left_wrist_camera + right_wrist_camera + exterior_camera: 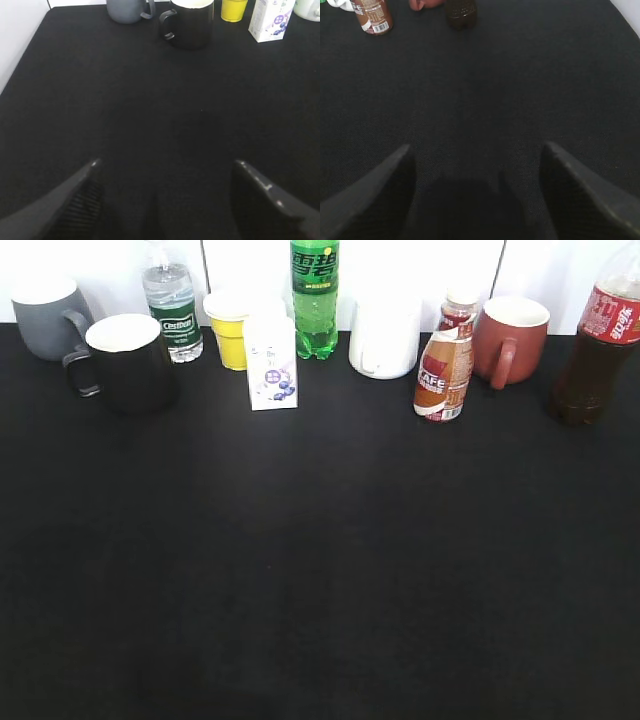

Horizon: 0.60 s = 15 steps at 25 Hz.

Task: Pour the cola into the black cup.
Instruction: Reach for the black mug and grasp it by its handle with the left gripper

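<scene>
The cola [598, 340], a clear bottle of dark liquid with a red label, stands upright at the far right of the back row; its base shows at the top of the right wrist view [461, 11]. The black cup [125, 362], white inside, handle to the left, stands at the back left and shows in the left wrist view [191, 22]. My left gripper [165, 165] is open and empty over bare black cloth, well short of the cup. My right gripper [476, 147] is open and empty, well short of the cola. Neither gripper shows in the exterior view.
Along the back stand a grey mug [48, 318], a water bottle [172, 302], a yellow cup [230, 328], a small white carton [271, 364], a green soda bottle [315, 295], a white container [385, 335], a coffee bottle [445, 362] and a reddish-brown mug [510, 338].
</scene>
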Available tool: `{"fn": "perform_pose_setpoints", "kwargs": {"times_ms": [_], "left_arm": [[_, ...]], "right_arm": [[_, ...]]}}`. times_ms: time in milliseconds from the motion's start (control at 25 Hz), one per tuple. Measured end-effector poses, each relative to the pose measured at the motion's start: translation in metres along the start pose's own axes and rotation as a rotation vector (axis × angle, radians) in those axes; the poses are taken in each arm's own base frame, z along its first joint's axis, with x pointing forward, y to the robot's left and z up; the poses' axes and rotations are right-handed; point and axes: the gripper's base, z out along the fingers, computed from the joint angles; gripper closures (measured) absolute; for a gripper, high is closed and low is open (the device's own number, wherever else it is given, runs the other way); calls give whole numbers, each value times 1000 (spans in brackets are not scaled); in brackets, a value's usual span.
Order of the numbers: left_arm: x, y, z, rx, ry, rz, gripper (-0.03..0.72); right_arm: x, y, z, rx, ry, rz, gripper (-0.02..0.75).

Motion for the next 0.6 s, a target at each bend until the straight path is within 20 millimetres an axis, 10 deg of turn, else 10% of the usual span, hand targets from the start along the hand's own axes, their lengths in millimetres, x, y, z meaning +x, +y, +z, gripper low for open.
{"fn": "perform_pose_setpoints", "kwargs": {"times_ms": [320, 440, 600], "left_arm": [[-3, -1, -2, 10, -21, -5, 166], [-34, 0, -7, 3, -335, -12, 260], [-64, 7, 61, -30, -494, -30, 270]], "right_arm": [[0, 0, 0, 0, 0, 0, 154], [0, 0, 0, 0, 0, 0, 154], [0, 0, 0, 0, 0, 0, 154]]}}
